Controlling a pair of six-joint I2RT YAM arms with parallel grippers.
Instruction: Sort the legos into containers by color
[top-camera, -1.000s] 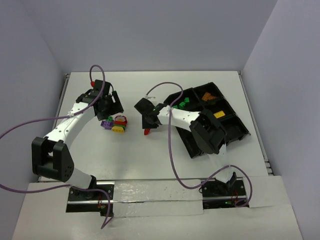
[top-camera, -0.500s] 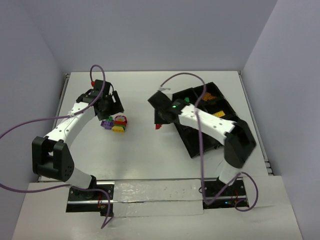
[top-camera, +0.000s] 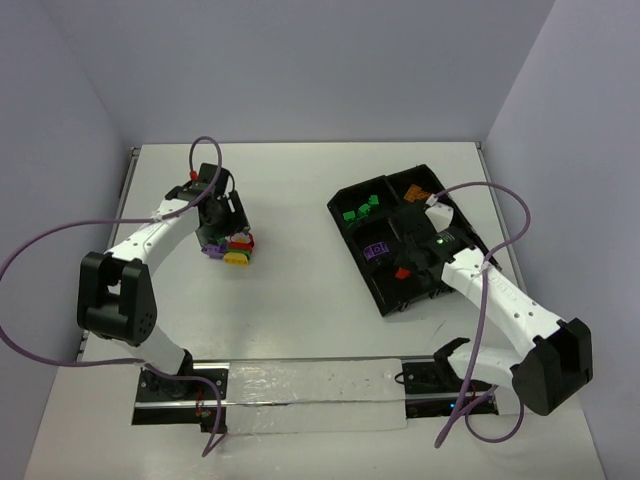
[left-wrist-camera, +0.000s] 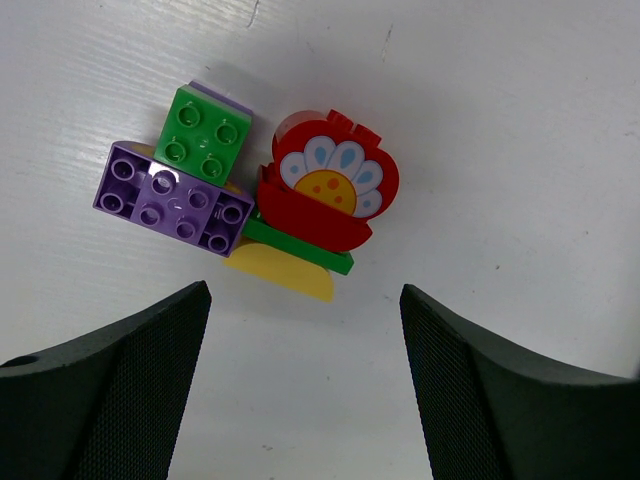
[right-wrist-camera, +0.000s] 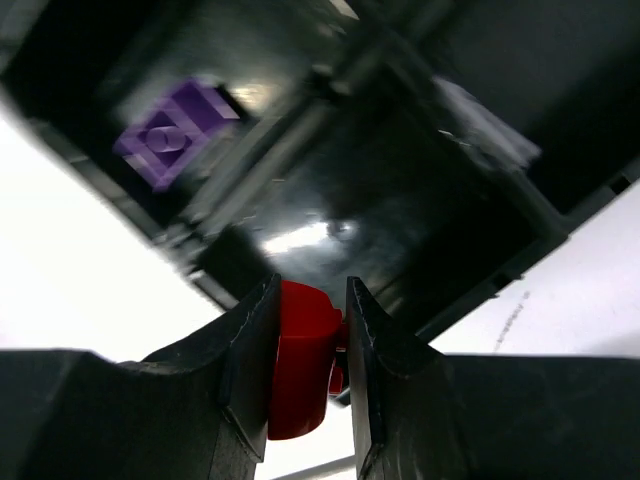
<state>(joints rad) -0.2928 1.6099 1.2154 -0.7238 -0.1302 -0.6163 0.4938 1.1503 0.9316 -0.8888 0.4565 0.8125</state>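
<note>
One red brick (right-wrist-camera: 300, 355) in right jaws

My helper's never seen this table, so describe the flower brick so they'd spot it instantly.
On the table's left side, the open left gripper hovers over a clump of bricks. Yours is the red one with a scalloped top and printed flower; the green brick and purple brick alongside show only studs.

Glossy black plastic tray (right-wrist-camera: 400, 200); smooth red brick (right-wrist-camera: 300, 350) (shiny plastic).
</note>
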